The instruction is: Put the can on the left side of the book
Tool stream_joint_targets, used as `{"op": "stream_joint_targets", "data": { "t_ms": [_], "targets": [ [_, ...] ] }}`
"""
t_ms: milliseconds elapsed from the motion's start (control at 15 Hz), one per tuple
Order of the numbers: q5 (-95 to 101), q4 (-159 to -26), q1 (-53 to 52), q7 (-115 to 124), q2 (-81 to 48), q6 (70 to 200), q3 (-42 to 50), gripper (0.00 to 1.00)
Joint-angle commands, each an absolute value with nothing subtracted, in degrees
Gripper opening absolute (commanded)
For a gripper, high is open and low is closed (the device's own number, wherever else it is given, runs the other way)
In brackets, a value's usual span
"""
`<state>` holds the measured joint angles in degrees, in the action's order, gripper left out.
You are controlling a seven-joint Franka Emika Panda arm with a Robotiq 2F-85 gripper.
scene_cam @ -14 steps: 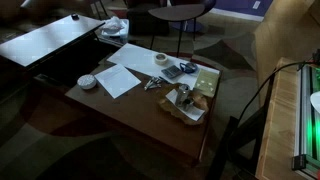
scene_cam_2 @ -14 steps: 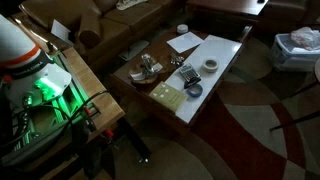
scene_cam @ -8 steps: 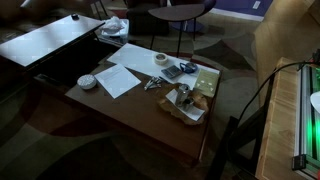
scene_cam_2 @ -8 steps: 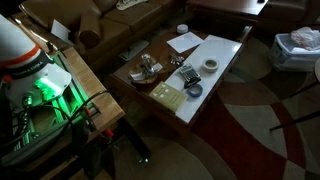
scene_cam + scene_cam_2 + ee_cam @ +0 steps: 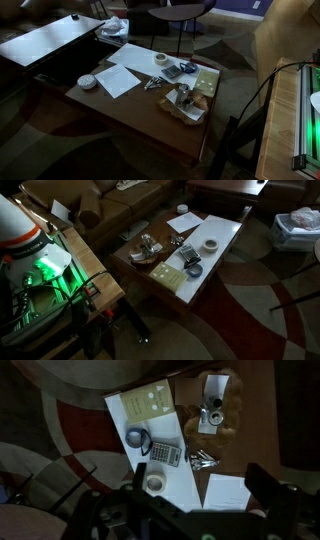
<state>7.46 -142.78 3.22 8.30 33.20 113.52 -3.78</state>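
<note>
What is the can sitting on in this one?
The can rests on a tan crumpled-looking item on the wooden table. Cloth or paper, I cannot tell; the part directly beneath the can is covered.

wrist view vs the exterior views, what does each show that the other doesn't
Only the wrist view: the tool, dark and blurred along the bottom edge. Only the exterior views: a green-lit rig. Both: the can, the book, the tape roll and the calculator.
</note>
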Motion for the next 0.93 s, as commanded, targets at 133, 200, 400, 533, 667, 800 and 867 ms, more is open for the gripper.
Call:
{"op": "stream_joint_targets", "data": {
  "t_ms": [133, 200, 400, 533, 667, 800, 867],
  "targets": [
    [2.67, -143.63, 2.38, 5.15, 18.32, 126.22, -0.19, 1.0],
    [2.88, -142.98, 2.61, 5.32, 15.68, 126.04, -0.09, 1.0],
    [2.92, -144.14, 2.35, 4.58, 16.56, 125.19, 0.15, 1.0],
    [2.94, -143.49, 2.3, 4.58, 14.42, 125.43, 0.19, 1.0],
    [2.94, -143.44, 2.3, 4.58, 15.11, 125.43, 0.17, 1.0],
    [1.86, -141.45, 2.07, 2.92, 11.86, 125.34, 0.69, 1.0],
    [-0.87, -138.75, 1.42, -0.13, 4.93, 127.08, 1.67, 1.0]
  ]
}}
